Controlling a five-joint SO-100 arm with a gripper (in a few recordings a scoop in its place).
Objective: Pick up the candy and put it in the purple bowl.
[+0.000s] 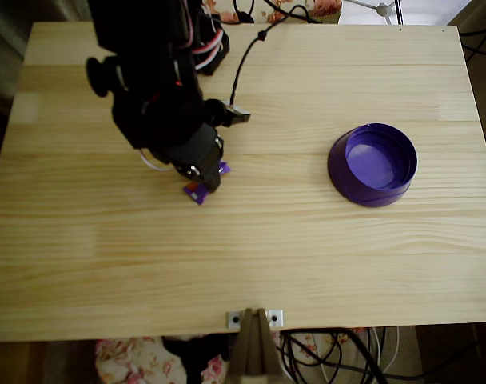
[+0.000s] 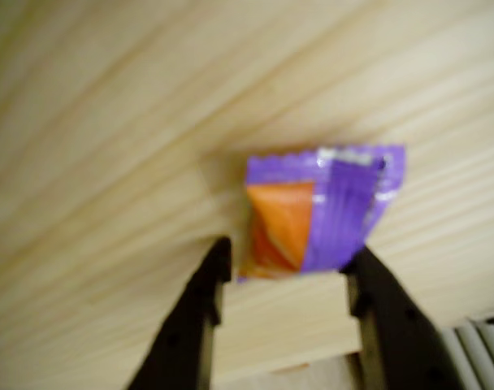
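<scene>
In the wrist view the two black fingers (image 2: 200, 325) are spread apart, and the gripper (image 2: 286, 268) has its tips at the near edge of the candy (image 2: 320, 211); whether they touch the wrapper I cannot tell. The candy lies flat on the tabletop (image 1: 267, 264), purple with an orange part. In the overhead view the gripper (image 1: 205, 182) is over the candy (image 1: 198, 192), left of the table's middle. The purple bowl (image 1: 372, 164) stands upright, well apart, near the right edge.

The small crinkled candy wrapper (image 2: 320, 213) is purple with an orange panel, the round plastic bowl (image 1: 372, 165) purple with a lighter violet inside, the pale wooden table (image 1: 323, 256) straight-grained.
</scene>
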